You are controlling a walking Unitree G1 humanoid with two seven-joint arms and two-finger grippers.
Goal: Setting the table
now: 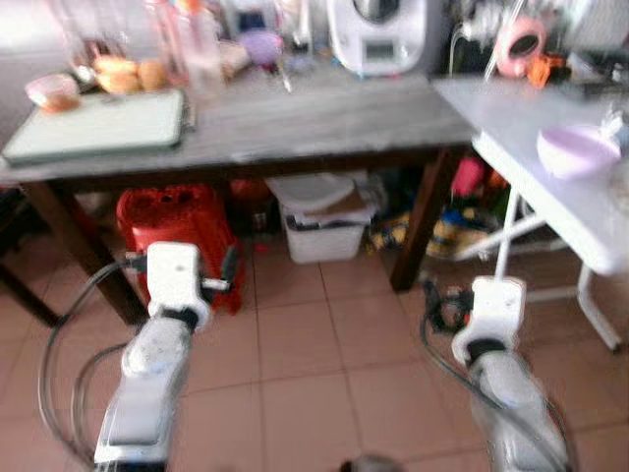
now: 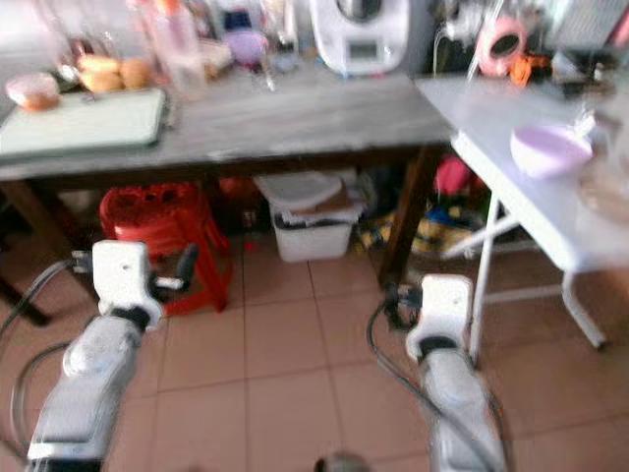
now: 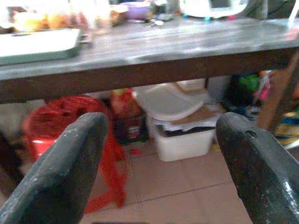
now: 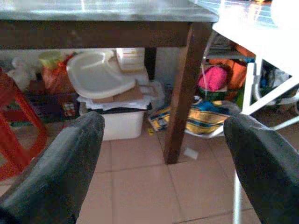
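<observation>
My left pincer [image 3: 159, 163] and right pincer [image 4: 161, 161] are both spread wide, holding nothing, low before the desk [image 1: 324, 118]. Head views add the lilac bowl [image 1: 575, 149] on the white desk [image 1: 580, 211], ahead-right of my right pincer.

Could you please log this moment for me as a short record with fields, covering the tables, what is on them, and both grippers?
wooden table: straight ahead, grey top, dark legs
tray: pale green, on the wooden table's left part
white appliance: at the wooden table's back edge
white folding table: to the right
purple bowl: on the white folding table
red stool: under the wooden table
white bin: under the wooden table
left gripper: open, low, facing the table
right gripper: open, low, empty
</observation>
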